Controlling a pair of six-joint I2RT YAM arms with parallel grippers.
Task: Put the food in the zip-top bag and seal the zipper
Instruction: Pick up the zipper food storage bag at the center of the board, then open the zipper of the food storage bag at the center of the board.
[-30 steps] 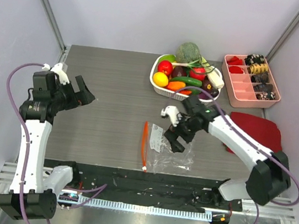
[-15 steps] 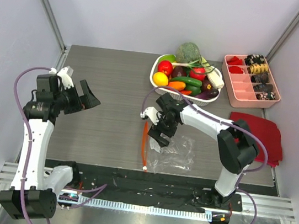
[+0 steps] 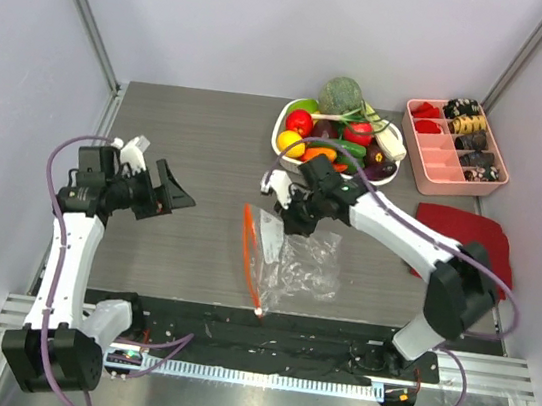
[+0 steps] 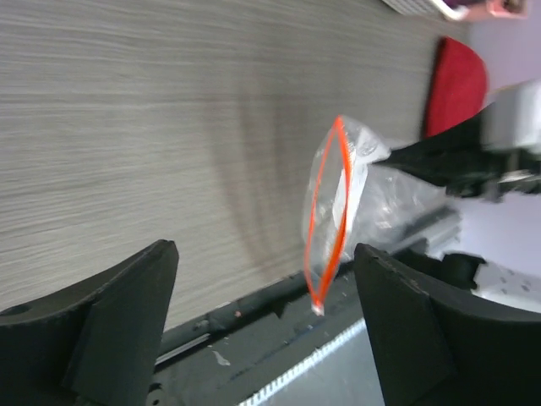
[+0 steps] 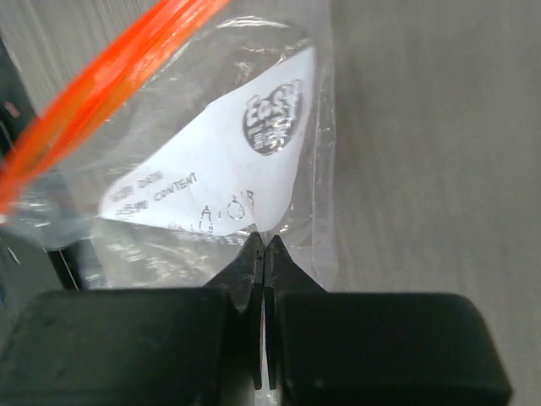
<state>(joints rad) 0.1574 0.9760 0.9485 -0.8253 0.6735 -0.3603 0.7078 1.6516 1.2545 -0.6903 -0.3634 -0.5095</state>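
The zip-top bag (image 3: pixel 301 263) is clear and crinkly, with its far corner raised off the table. My right gripper (image 3: pixel 294 216) is shut on the film by the white printed patch (image 5: pixel 245 161). The orange zipper (image 3: pixel 248 252) bows open into a narrow loop (image 4: pixel 331 211) at the bag's left side. My left gripper (image 3: pixel 175 196) is open and empty, left of the bag and facing its mouth, apart from it. The food sits in a white basket (image 3: pixel 331 175) behind: a broccoli head (image 3: pixel 341 94), a red fruit (image 3: pixel 299 122) and a cucumber (image 3: pixel 339 147) among several pieces.
A pink divided tray (image 3: pixel 429 171) with small pieces stands at the back right. A dark red cloth (image 3: pixel 468 241) lies right of the bag. The black base rail (image 3: pixel 263 333) runs along the near table edge, just below the bag.
My right gripper closed on the bag's film and lifted that corner, so the zipper opened into a loop. My left arm swung right toward the bag's mouth.
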